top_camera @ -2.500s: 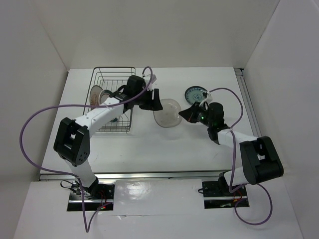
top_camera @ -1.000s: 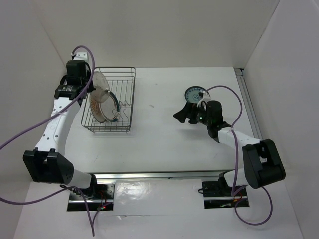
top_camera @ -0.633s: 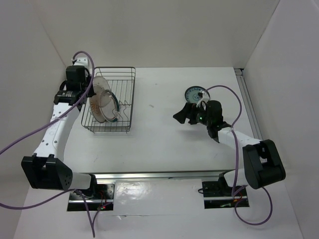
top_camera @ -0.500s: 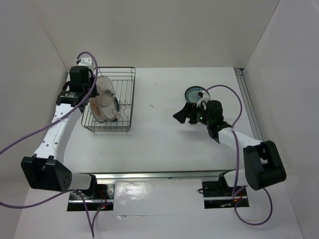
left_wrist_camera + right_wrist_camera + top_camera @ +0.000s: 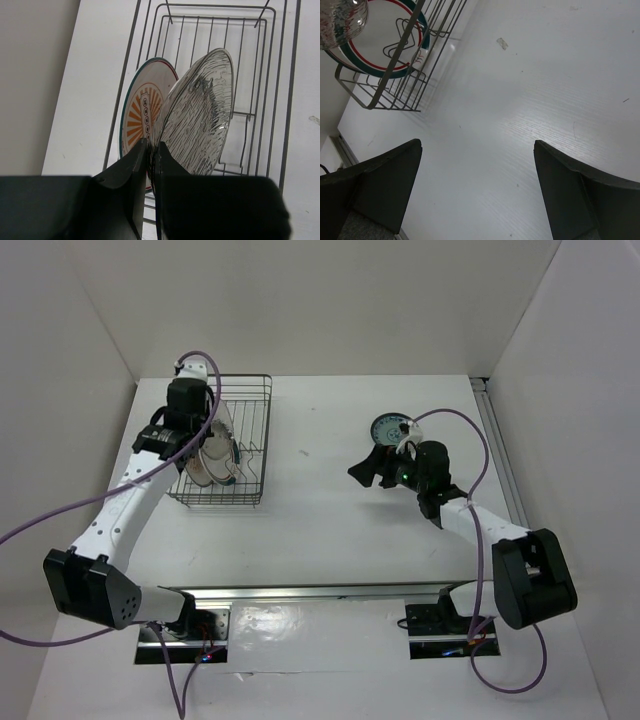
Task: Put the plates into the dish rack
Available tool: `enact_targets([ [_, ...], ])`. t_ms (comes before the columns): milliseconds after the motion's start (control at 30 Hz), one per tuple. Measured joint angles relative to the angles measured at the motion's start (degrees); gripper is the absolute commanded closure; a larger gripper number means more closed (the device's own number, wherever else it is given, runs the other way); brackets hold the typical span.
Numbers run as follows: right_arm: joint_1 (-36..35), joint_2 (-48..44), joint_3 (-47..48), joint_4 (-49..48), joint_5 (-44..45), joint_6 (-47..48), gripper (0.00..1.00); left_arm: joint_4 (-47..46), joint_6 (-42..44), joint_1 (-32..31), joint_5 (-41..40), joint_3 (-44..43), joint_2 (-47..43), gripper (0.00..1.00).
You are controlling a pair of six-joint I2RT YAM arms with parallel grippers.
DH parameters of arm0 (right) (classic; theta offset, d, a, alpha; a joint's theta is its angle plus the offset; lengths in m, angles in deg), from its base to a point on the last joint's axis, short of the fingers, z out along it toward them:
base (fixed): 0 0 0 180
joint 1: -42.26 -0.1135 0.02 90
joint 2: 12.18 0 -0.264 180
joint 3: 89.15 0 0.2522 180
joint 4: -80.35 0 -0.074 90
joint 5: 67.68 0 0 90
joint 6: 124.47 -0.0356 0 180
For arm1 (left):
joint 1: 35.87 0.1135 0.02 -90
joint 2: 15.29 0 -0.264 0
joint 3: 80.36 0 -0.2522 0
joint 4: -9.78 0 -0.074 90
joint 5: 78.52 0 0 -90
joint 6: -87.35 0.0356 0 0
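We see left gripper point(image 5: 151, 147) clamped on translucent grey round plate point(image 5: 200, 120) in dark wire rack point(image 5: 288, 100); right gripper point(image 5: 476, 150) jaws wide apart.

Rack half taken
Grey plate point(image 5: 200, 125) and sunburst plate point(image 5: 140, 107) crowded the dish rack's point(image 5: 252, 410) left; its right and far slots stood open.

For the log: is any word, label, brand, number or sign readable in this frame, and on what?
None can be read.
Orange sunburst plate: a column of small dark marks, too small to read.
Dark teal plate: pattern only, blurred.
Clear ribbed plate in the left gripper: no lettering.
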Motion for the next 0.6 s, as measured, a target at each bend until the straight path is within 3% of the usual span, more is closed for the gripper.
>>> enact_targets([
  [600, 0.0, -1.46, 0.0, 0.17, -0.37, 0.0, 0.0, 0.46, -1.33, -4.33, -5.95, 2.67, 5.7, 1.0],
])
